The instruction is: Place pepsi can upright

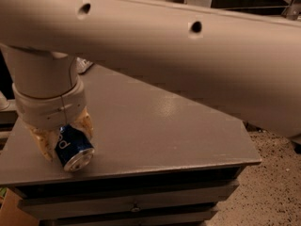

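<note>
The pepsi can (pixel 74 149) is dark blue with white lettering and a silver end. It is tilted, its silver end pointing down and toward the camera, just above the front left of the grey table (pixel 155 131). My gripper (pixel 63 136) hangs from the white wrist at the left and is shut on the can, one tan finger (pixel 44 139) on its left and one (pixel 84 124) on its right. The big white arm (pixel 188 46) crosses the top of the view and hides the back of the table.
The table's front edge (pixel 141 171) runs just below the can, with dark drawers (pixel 136 204) under it. A white-labelled object (pixel 83 65) peeks out behind the wrist at the back left. Speckled floor (pixel 277 182) lies to the right.
</note>
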You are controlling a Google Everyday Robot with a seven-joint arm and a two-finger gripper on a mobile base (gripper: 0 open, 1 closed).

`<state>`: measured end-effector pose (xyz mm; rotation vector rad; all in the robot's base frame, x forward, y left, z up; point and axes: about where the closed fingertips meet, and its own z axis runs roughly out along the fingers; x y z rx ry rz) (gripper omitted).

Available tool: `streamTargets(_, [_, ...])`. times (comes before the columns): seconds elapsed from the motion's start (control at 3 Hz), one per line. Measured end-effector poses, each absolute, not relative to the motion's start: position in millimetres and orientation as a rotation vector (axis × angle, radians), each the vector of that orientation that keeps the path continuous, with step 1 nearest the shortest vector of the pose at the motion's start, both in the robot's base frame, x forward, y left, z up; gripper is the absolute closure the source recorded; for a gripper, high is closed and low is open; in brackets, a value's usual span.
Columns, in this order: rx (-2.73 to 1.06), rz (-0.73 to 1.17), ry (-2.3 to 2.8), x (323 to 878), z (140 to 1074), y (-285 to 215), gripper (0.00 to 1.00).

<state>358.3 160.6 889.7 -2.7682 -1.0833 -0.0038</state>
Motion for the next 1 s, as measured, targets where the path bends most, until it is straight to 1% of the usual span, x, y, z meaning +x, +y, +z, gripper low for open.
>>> streamTargets(0.33, [-2.763,-0.259,-1.11,369,894,142,1.0])
streamTargets(0.67, [-2.705,-0.496,-1.214,400,912,135,1.0])
streamTargets(1.0, [-2.606,-0.621,-1.249,446,929,137,1.0])
